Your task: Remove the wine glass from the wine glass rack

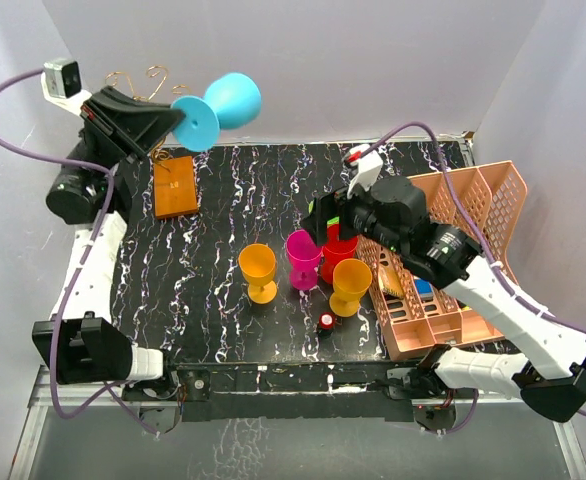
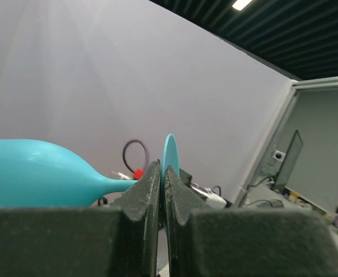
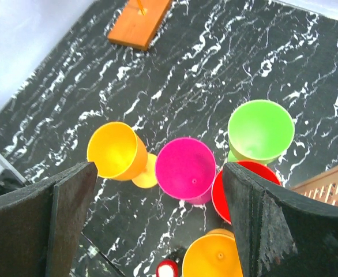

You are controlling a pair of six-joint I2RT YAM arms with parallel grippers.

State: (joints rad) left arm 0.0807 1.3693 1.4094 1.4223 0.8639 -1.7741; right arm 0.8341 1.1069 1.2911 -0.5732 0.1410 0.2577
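Closest to my left wrist lens, the left gripper [image 2: 162, 173] is squeezed to a sliver on the foot [image 2: 169, 151] of the glass [image 2: 36, 173]. One pad sits on each flat face of that thin disc. The stem and the cyan bowl run off sideways from the fingers, so the glass lies level, not upright. I judge the foot was chosen because it offers two flat faces to a narrow pinch, where the round bowl would not.

From the top view, the glass juts out past the fingertips, high above the table [image 1: 253, 190]. The rack [image 1: 138, 80] shows its gold curls just behind the hand, with its orange base on the marble below it. The glass looks clear of the curls to me, though the hand hides part of the wire, so I cannot be sure nothing touches.

The right gripper [image 3: 157, 173] is spread wide and holds nothing. It hangs over the cups [image 3: 185, 168], with the basket [image 1: 493, 195] beside it. I take it as moving toward the left hand to take hold of the cyan bowl.

My worry is the bowl's weight levering on so slight a grip, which could let the glass pivot.
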